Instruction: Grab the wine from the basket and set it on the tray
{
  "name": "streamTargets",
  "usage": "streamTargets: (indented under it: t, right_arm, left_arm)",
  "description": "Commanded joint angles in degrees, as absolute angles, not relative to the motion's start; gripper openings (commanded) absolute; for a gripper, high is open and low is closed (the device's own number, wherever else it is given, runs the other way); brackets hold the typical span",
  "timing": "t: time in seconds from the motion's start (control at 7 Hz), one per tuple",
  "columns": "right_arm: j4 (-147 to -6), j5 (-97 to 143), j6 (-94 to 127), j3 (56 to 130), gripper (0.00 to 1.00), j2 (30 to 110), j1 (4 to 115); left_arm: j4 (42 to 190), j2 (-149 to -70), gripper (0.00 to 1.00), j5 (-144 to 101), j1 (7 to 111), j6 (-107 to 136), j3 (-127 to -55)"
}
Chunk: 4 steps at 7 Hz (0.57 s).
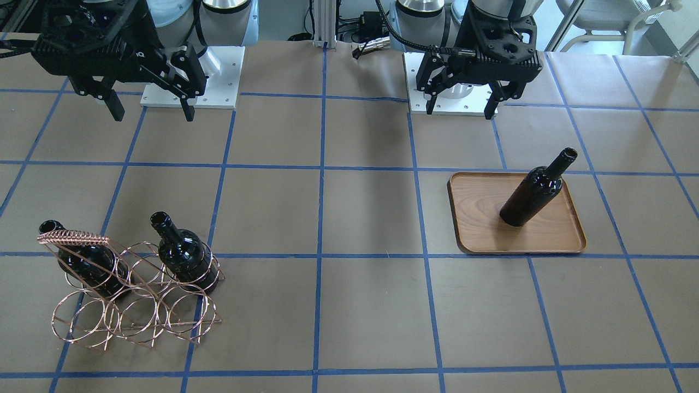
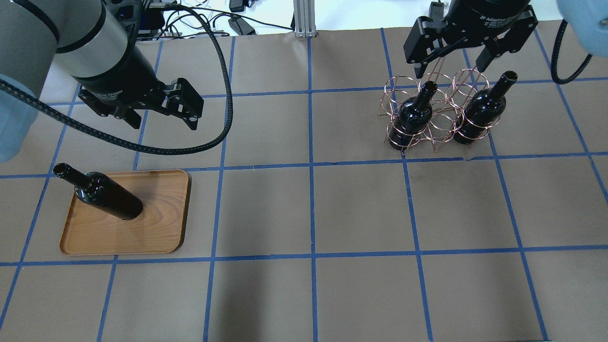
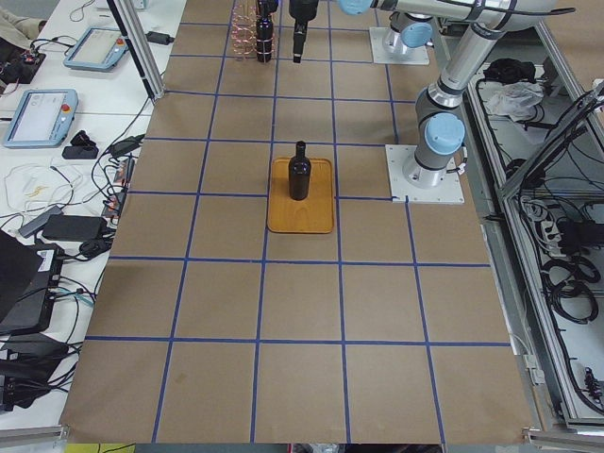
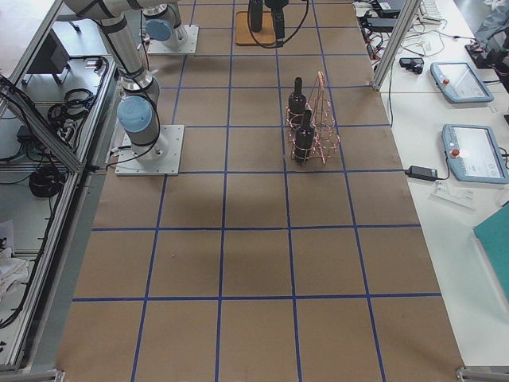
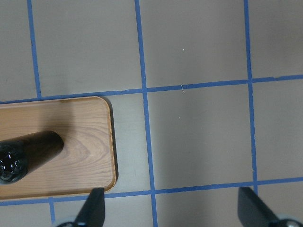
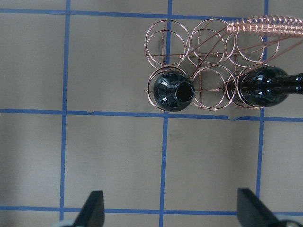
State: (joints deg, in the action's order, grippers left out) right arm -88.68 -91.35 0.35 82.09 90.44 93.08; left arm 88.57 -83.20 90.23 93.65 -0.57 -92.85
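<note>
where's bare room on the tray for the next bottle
The bottle stands about the middle of the tray, leaving bare wood strips on the side toward the table middle and the side toward its end. Crowded: the basket, with two bottles among its rings.

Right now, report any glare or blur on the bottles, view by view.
Left wrist view: speckled glints on the shoulder of the bottle on the tray. Right wrist view: same glints on both bottles in the basket, wires sharp. Front view: small highlights only, faint shadows.

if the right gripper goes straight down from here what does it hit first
Most likely the bare table, near a blue tape crossing. The open right gripper sits clear of the basket, though depth is hard to judge.
</note>
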Motion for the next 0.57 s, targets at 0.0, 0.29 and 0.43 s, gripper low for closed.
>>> streamTargets:
  t: [0.0, 0.29, 0.43]
  right_arm:
    - [-88.7, -91.3, 0.4, 82.1, 1.0, 90.4, 93.1]
    - [-88.7, -91.3, 0.4, 82.1, 1.0, 90.4, 93.1]
    - [-88.7, -91.2, 0.4, 82.1, 1.0, 90.4, 93.1]
  left_arm:
    - [88.9, -83.1, 1.0, 90.3, 93.8, -0.6, -92.8]
    - [88.9, -82.4, 1.0, 90.4, 93.7, -1.0, -92.8]
    - [88.9, -82.4, 1.0, 90.4, 93.7, -1.0, -92.9]
